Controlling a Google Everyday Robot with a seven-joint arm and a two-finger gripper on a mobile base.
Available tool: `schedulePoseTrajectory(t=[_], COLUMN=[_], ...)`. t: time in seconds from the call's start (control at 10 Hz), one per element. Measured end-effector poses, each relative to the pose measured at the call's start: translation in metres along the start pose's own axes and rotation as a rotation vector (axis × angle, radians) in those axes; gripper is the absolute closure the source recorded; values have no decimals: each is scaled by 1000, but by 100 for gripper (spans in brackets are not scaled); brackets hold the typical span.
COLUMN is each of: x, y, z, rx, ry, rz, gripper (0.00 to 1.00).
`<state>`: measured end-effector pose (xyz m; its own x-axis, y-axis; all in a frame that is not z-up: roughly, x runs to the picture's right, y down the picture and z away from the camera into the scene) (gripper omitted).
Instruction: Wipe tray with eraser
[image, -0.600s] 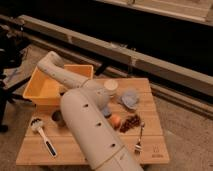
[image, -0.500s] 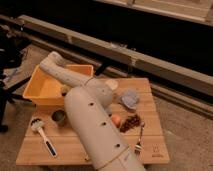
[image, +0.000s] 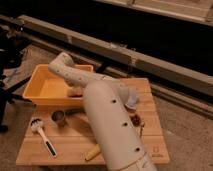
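A pale wooden slatted table (image: 70, 142) is seen standing on a grey, speckled floor (image: 185, 130) in a dimly lit room. Behind it, a long grey rail (image: 150, 62) is run across the view from 10 o'clock down toward 4 o'clock, with darkness beyond. The large yellow-orange rectangular plastic tray (image: 50, 103) is set on the table's 10 o'clock corner, its sloping walls raised above the slats. The robot's thick white arm (image: 112, 125) is laid across the middle of the table from 6 o'clock and is bent over the tray's right wall. The gripper (image: 75, 91) is lowered inside the tray at its right end, largely hidden by the arm; the jaws are nearly shut, but whether anything is held cannot be told. Toward 8 o'clock a white-headed brush with a black handle (image: 42, 135) is laid flat, with a small metal cup (image: 59, 117) just beside it, below the tray's front wall. At the table's 3 o'clock side a pale blue bowl-like object (image: 132, 99) is partly covered by the arm.
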<state>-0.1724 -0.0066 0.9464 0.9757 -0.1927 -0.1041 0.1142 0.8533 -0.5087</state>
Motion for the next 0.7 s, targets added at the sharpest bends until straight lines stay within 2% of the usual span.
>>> schedulePoseTrajectory(t=[0.2,0.5,0.7], x=[-17,-71,-92], y=[4,9,13], z=[-3,-13,-16], rx=[-7,-5,0], ry=[-36,-93,-117], rz=[-45,-144,-202], gripper=[86,86,85])
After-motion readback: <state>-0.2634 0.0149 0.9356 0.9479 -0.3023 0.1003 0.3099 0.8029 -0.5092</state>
